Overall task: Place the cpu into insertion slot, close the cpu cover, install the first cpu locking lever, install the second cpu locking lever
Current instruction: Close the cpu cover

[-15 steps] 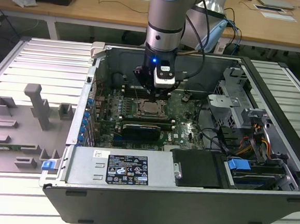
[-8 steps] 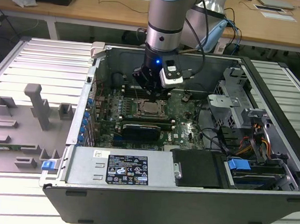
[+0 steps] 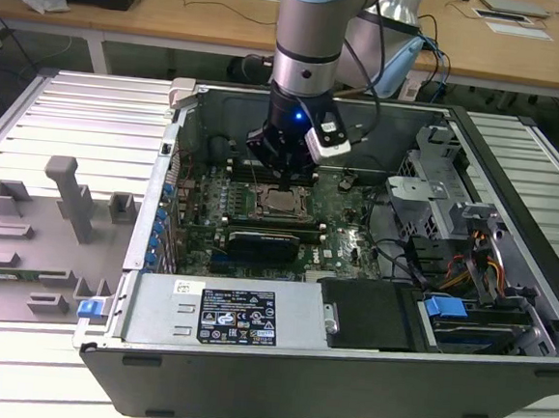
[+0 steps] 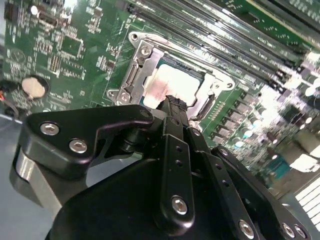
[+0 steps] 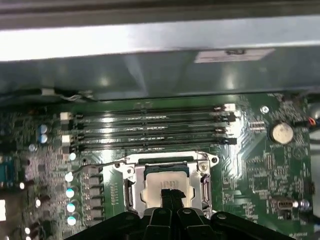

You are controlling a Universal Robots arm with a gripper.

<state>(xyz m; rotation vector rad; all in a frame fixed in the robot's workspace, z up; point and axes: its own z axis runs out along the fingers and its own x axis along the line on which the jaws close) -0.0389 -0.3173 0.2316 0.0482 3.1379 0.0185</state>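
The cpu lies flat in the socket on the green motherboard, its pale silver top showing in both wrist views and in the exterior view. The cpu cover, a silver metal frame, lies down around the chip. A thin wire lever runs along the socket's edge. My gripper hangs just over the chip with its black fingers pressed together and nothing between them. In the exterior view the gripper reaches down into the open computer case.
Memory slots run beside the socket, with the case wall beyond them. A coin battery sits on the board. The power supply, drive cage and cables crowd the case. A grey fixture tray lies at the exterior view's left.
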